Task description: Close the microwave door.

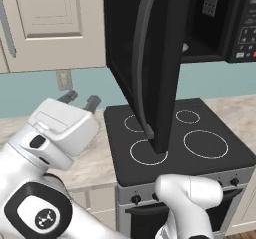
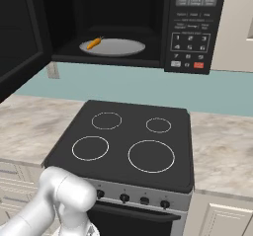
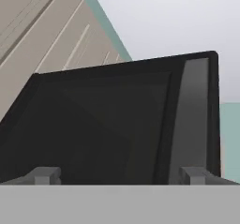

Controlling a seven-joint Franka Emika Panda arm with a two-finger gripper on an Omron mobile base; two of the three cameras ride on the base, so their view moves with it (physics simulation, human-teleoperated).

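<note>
we see the microwave door (image 1: 142, 58) swung wide open above the stove (image 1: 200, 153), our gripper (image 1: 80, 100) left of it, spread wide, holding nothing, a carrot (image 2: 94, 43) on the turntable plate (image 2: 121, 47) inside

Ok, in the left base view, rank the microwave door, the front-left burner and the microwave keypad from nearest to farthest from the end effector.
From the open end effector, left of the stove:
1. Microwave door: swung open, just to its right and above.
2. Front-left burner: lower right, on the stovetop, partly behind the door's edge.
3. Keypad: far upper right, past the open cavity.
</note>
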